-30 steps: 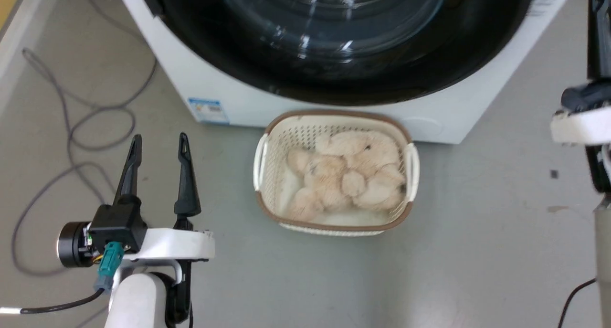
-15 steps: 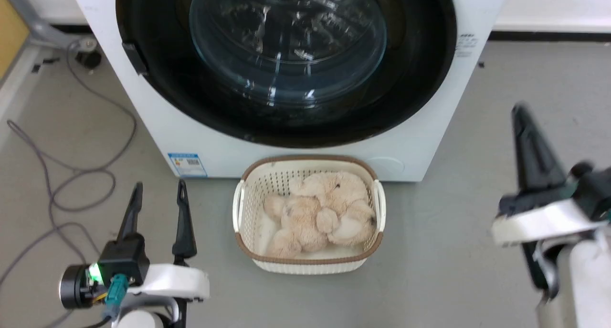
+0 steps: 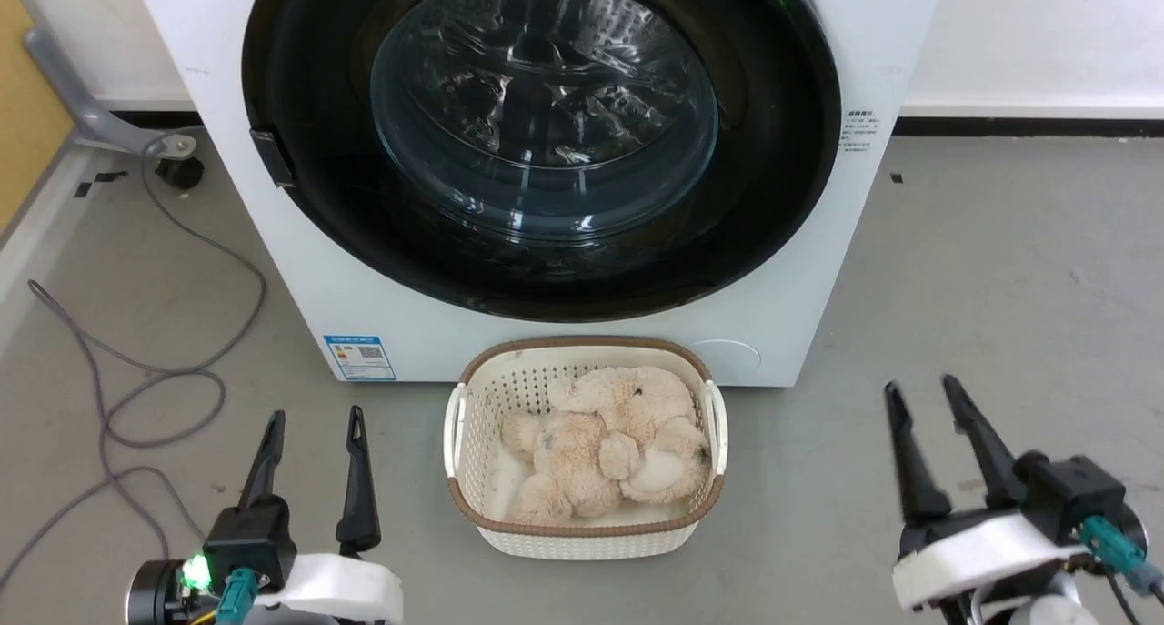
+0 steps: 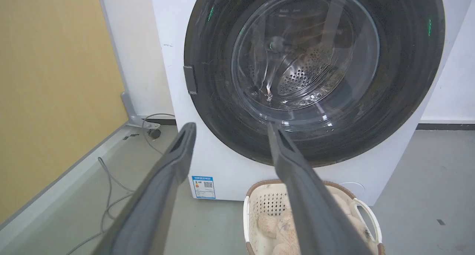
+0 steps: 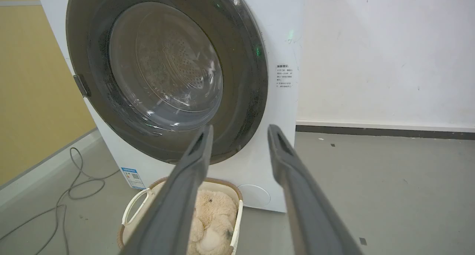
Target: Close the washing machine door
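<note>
**While the left gripper (image 3: 315,418) and the right gripper (image 3: 920,387) are parted and empty, the washing machine door (image 3: 546,125) is seen shut**

Where the head view meets its left edge, a yellow panel (image 3: 27,106) is seen at upper left. A grey cable (image 3: 263,287) is looped across the grey floor (image 3: 1000,243) below it. At lower left the left gripper is found, well short of the machine. Its two dark fingers (image 4: 163,195) are spread in the left wrist view, and nothing is gripped between them.

The upper centre is taken up by the washing machine (image 3: 782,325). The door is set flush in the white front, and its black rim is nearly as wide as the machine. A small dark latch (image 3: 273,156) is seen on the rim's left edge. Through the glass bowl, the perforated steel drum (image 4: 297,77) can be made out in the wrist views. A blue sticker (image 3: 360,357) is fixed low on the front, left of centre.

At lower centre, just before the machine, a cream perforated basket (image 3: 587,343) with a brown rim is set on the floor. A beige plush toy (image 3: 605,443) lies in it. Whether basket and machine touch cannot be told.

At lower right the right gripper is found. Its fingers (image 5: 297,195) are likewise spread and empty, and it is well apart from the door. A white wall (image 3: 1046,34) is seen at upper right.
</note>
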{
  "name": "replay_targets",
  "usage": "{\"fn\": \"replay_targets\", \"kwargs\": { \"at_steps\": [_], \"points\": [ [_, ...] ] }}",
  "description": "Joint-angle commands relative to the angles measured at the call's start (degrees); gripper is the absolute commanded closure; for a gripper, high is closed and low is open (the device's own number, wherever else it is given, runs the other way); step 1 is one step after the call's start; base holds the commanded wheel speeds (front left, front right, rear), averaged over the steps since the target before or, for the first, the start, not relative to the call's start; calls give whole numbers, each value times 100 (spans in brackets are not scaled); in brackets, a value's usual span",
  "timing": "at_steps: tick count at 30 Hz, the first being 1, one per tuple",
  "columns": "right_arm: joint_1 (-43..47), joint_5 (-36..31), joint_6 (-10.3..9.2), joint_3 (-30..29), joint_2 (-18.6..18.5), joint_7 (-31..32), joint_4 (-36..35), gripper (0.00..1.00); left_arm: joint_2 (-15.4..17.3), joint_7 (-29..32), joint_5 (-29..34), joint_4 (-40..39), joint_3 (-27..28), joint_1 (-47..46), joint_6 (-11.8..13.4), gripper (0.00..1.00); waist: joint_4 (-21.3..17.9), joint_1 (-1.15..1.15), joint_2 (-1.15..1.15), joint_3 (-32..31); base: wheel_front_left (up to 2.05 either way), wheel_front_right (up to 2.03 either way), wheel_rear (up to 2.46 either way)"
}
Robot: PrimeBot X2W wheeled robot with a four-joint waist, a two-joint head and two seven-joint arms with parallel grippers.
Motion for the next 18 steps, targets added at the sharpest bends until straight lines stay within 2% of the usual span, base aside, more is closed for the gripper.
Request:
{"fn": "replay_targets", "kwargs": {
  "at_steps": [1,8,9,18],
  "points": [
    [131,151,-5,9,35,-18,26,0,5,-25,-11,15,-3,103,3,0,16,1,0,-28,0,0,0],
    [268,265,-5,49,38,-18,29,0,5,-25,-34,46,-45,196,-48,0,30,1,0,-86,0,0,0],
    [180,235,0,37,8,2,17,100,-1,4,-22,47,-41,132,-45,100,30,1,0,-88,0,0,0],
    [205,188,0,36,8,88,-55,100,-1,88,-9,9,-46,130,-66,100,31,1,0,-97,0,0,0]
  ]
}}
